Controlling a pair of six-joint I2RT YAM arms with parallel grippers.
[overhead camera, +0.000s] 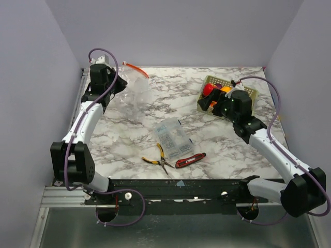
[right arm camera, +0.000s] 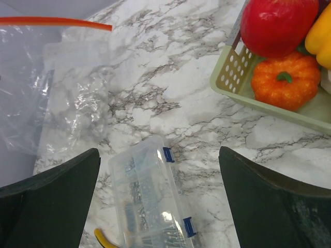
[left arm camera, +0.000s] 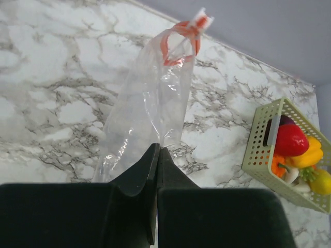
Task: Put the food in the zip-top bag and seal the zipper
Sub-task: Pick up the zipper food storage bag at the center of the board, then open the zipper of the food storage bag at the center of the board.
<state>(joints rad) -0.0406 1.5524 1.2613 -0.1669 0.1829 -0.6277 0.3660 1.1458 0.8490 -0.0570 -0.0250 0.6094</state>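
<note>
My left gripper (overhead camera: 117, 86) is shut on one edge of the clear zip-top bag (overhead camera: 132, 93) at the far left and holds it up. In the left wrist view the bag (left arm camera: 150, 103) stretches away from the closed fingers (left arm camera: 147, 165), with the orange-red zipper (left arm camera: 178, 39) bunched at its far end. The zipper also shows in the top view (overhead camera: 137, 68) and the right wrist view (right arm camera: 54, 21). The food (overhead camera: 216, 90) lies in a pale green basket (overhead camera: 250, 92): a red fruit (right arm camera: 276, 23), an orange pumpkin (right arm camera: 284, 80), a yellow pepper (left arm camera: 312, 154). My right gripper (overhead camera: 220, 107) is open and empty beside the basket.
A rigid clear compartment box (overhead camera: 173, 138) lies mid-table, below my right gripper's jaws (right arm camera: 150, 201). Yellow-handled pliers (overhead camera: 158, 159) and a red-handled tool (overhead camera: 190, 160) lie near the front edge. Walls close off the left, back and right sides.
</note>
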